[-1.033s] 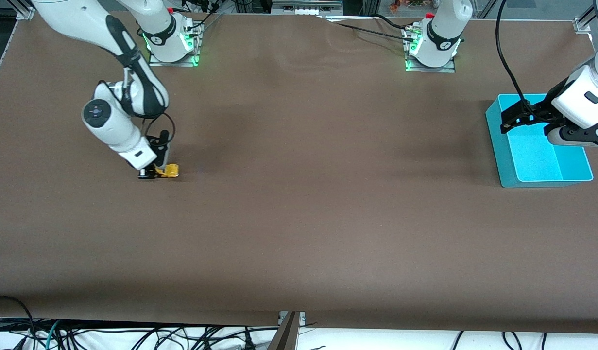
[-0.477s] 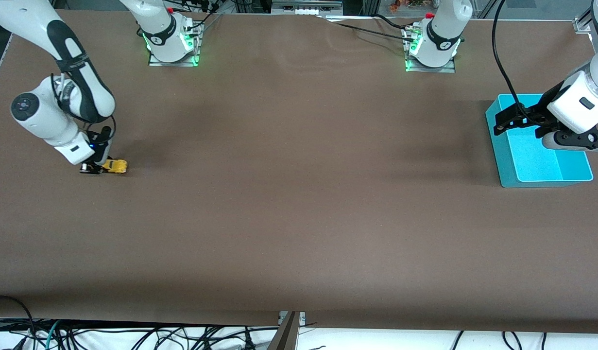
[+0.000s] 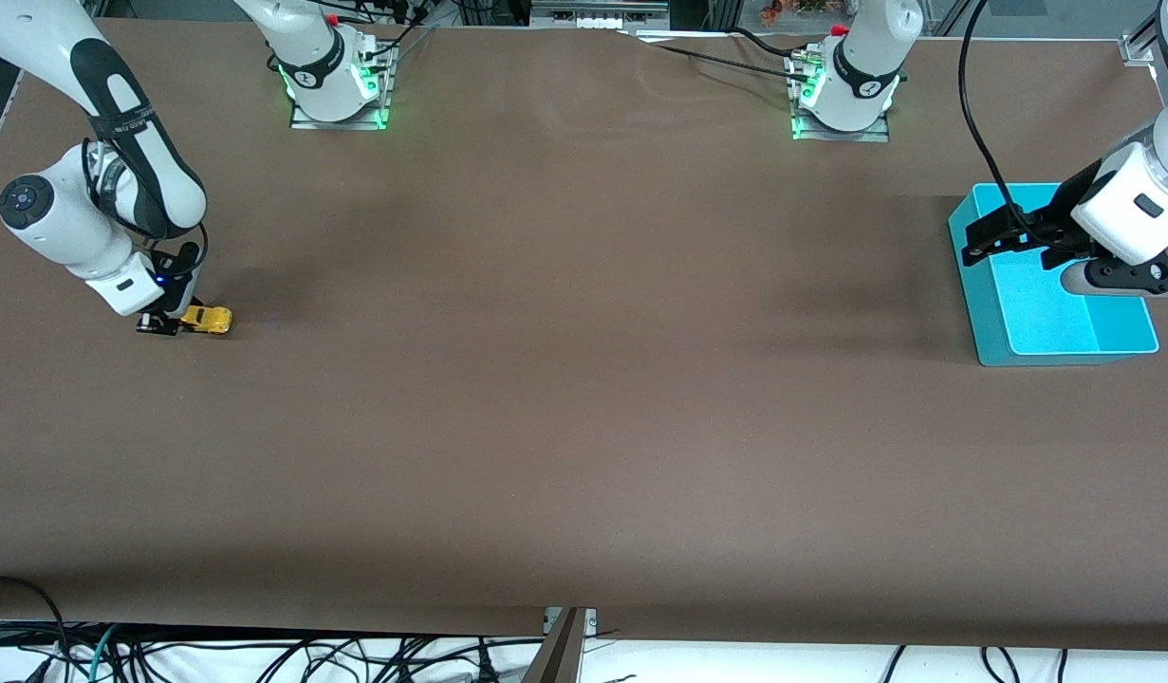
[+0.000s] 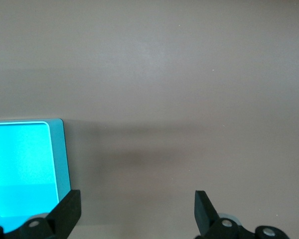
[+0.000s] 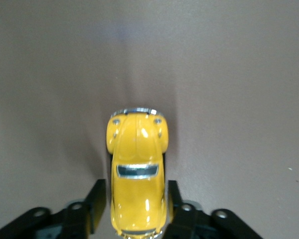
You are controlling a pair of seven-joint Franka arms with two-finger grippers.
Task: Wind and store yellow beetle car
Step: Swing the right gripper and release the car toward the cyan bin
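The yellow beetle car (image 3: 209, 321) stands on its wheels on the brown table near the right arm's end. My right gripper (image 3: 169, 323) is low at the car's rear. In the right wrist view the car (image 5: 137, 169) lies between the black fingers (image 5: 98, 199), with a thin gap on each side, so my right gripper (image 5: 137, 186) is open and only just off the car. My left gripper (image 3: 984, 237) hangs open and empty over the rim of the cyan bin (image 3: 1058, 304), the rim that faces the middle of the table. The left wrist view shows its gripper (image 4: 137, 196) wide open beside the bin (image 4: 25, 164).
The brown mat (image 3: 584, 398) stretches bare between the car and the bin. Both arm bases (image 3: 335, 76) stand along the edge farthest from the front camera. Cables hang below the table's near edge.
The right arm has dragged the car along the table toward its own end. Its fingers, shut on the car before, have now parted slightly. The left gripper barely shifted over the bin.
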